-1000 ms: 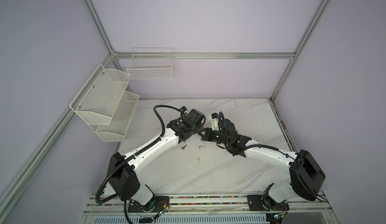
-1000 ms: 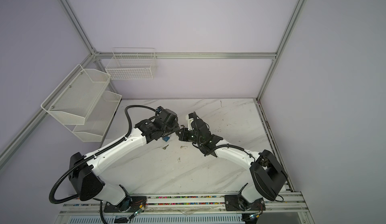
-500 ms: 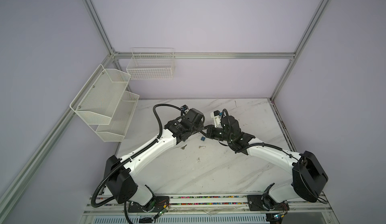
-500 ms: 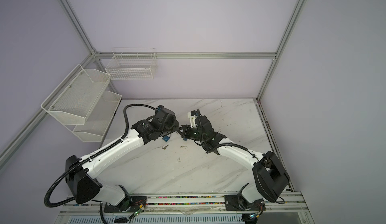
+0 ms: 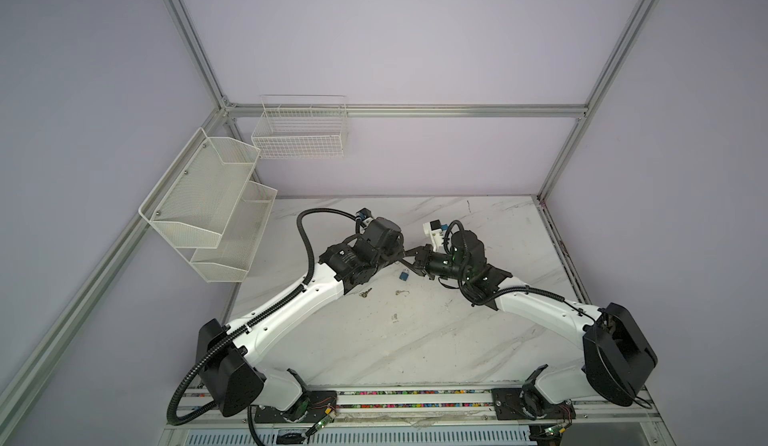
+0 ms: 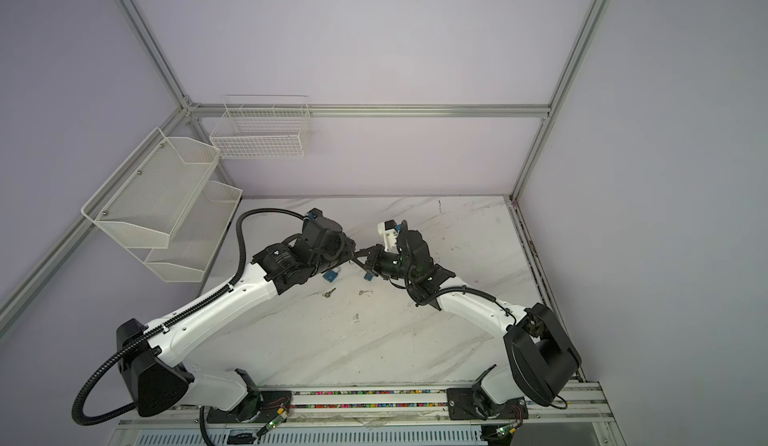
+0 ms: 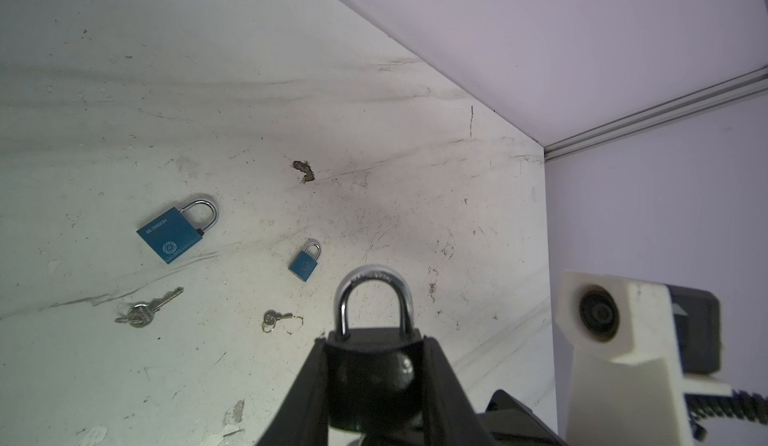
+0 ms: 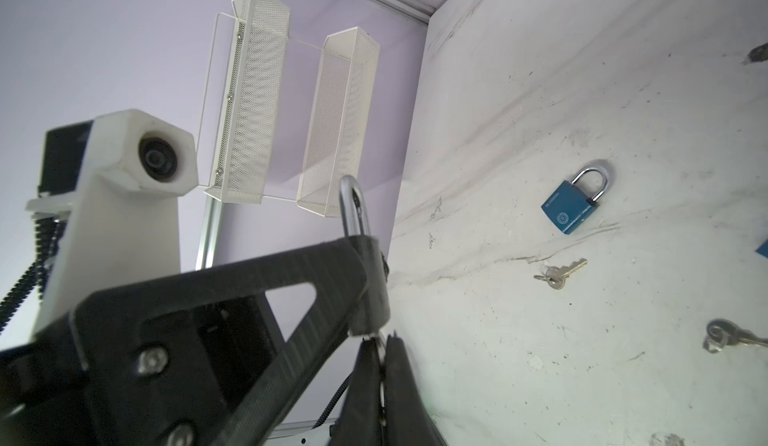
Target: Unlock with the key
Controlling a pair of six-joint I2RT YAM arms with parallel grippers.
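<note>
Item: black padlock (image 7: 372,377) — squat matt body with rounded corners and a bright polished steel shackle (image 7: 374,294), both legs down in the body; held clear above the worktop (image 5: 415,340) near its middle, clamped across its width by the left tool (image 7: 374,342), whose ribbed black fingers grasp the body with the shackle standing out beyond the tips. With it, the key (image 8: 381,381): only a thin bright sliver shows, judged to be the blade, pinched in the right tool (image 8: 380,340), whose jaws are clenched almost together on it. Governing relation: the lock's long axis runs from shackle to keyway end, and the right tool meets it at that end, opposite the shackle and roughly in line with the axis. Its tips sit touching or just beside the end of the body, and whether the blade has entered the keyway is hidden. The right arm is thus placed to turn, the left to brace. In both top views the two tools meet tip to tip. Lying flat on the scuffed, grey-veined white worktop: large blue padlock (image 7: 172,236), small blue padlock (image 7: 304,263), ringed silver key (image 7: 143,311), smaller key (image 7: 272,320) — all apart from both tools. Wall fittings: white mesh shelf (image 5: 208,198), wire basket (image 5: 299,132)
</note>
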